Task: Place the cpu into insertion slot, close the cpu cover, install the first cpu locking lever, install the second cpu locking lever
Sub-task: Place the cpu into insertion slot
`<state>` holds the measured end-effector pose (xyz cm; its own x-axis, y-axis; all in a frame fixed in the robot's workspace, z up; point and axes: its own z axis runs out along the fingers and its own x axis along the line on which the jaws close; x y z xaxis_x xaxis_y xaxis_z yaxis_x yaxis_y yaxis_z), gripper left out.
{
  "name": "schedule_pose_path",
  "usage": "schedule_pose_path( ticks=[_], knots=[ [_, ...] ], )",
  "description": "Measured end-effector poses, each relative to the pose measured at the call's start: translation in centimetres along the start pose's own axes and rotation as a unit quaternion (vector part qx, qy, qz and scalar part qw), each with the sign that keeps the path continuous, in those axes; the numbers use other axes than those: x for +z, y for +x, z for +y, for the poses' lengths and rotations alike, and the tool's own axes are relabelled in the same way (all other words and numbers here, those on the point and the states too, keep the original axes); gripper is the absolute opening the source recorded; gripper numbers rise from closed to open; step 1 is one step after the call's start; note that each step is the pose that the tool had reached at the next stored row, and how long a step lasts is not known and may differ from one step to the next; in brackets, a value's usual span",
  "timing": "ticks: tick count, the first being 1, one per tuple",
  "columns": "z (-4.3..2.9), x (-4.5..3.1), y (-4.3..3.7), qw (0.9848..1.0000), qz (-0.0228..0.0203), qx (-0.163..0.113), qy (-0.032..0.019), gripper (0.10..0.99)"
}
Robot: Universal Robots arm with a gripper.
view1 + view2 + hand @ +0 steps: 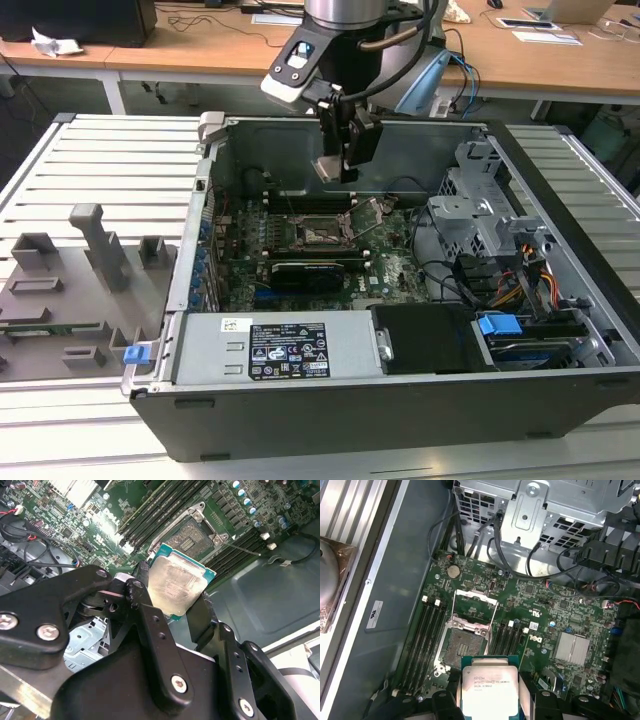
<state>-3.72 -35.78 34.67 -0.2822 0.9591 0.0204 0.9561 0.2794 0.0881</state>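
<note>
My gripper [340,165] hangs inside the open computer case, above the motherboard, shut on the cpu [489,692]. The chip is flat and square with a pale silver top, pinched by its edges between the black fingers [141,580]. The cpu [176,586] hovers a little above and beside the insertion slot [459,647], a dark square socket with a silvery rim [192,535]. The cpu cover [476,594], a thin metal frame, stands swung open at the socket's right side in the exterior view. A thin locking lever [242,548] sticks out past the socket. In the exterior view the socket [322,236] lies below the gripper.
Black memory slots [427,640] flank the socket. A metal drive cage [480,215] with cables fills the exterior view's right side of the case, and the power supply [285,350] sits at the front. A grey fixture tray [70,290] lies on the slatted table outside.
</note>
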Motion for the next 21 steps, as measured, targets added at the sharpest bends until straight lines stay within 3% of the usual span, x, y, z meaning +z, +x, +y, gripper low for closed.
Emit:
schedule_pose_path(
  ticks=[18, 21],
  knots=[
    [-0.09, 1.03, -0.02, 1.0, -0.0001, 0.001, 0.0, 0.541],
    [-0.12, 1.33, -0.02, 0.9999, -0.0011, 0.013, -0.0003, 0.541]
  ],
)
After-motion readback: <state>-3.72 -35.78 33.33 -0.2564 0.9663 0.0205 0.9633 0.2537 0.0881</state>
